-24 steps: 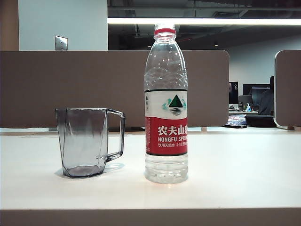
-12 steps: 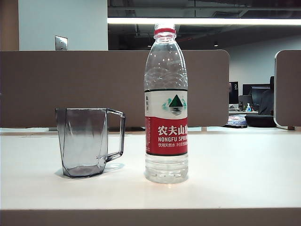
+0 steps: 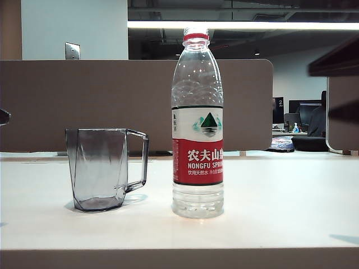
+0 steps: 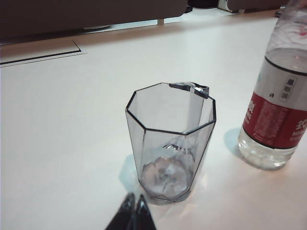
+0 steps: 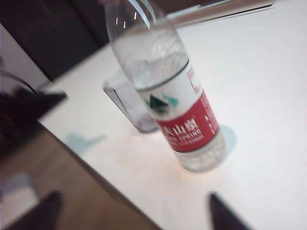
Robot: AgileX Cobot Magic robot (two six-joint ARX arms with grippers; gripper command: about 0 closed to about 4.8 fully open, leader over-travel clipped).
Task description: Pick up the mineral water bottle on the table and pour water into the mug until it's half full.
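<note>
White tabletop [image 3: 291, 202] up front, bare and smooth, and both arms are only just arriving at the edges of the scene. In the right wrist view the right gripper [image 5: 132, 211] has its dark fingertips spread wide with nothing between them, aimed toward the mineral water bottle [image 3: 197, 123] but not yet touching it. The left gripper [image 4: 132, 213] hovers just short of the mug [image 3: 104, 169], its two tips pressed together, gripping nothing.

Risks from here: the bottle is tall and narrow, so a sideways nudge from a finger before the squeeze could topple it, and it looks uncapped, so a fall would spill. The mug is light plastic and could skid if bumped. Bottle and mug stand near each other, leaving little room for a wide-open approach between them.

Now the looks. The bottle stands upright mid-table, clear ribbed plastic, red neck ring, white-and-red label with a green mountain. Its water [image 5: 148, 60] looks to reach the shoulder. To its left sits the mug, smoky grey, faceted, angular handle turned toward the bottle, apparently empty.
</note>
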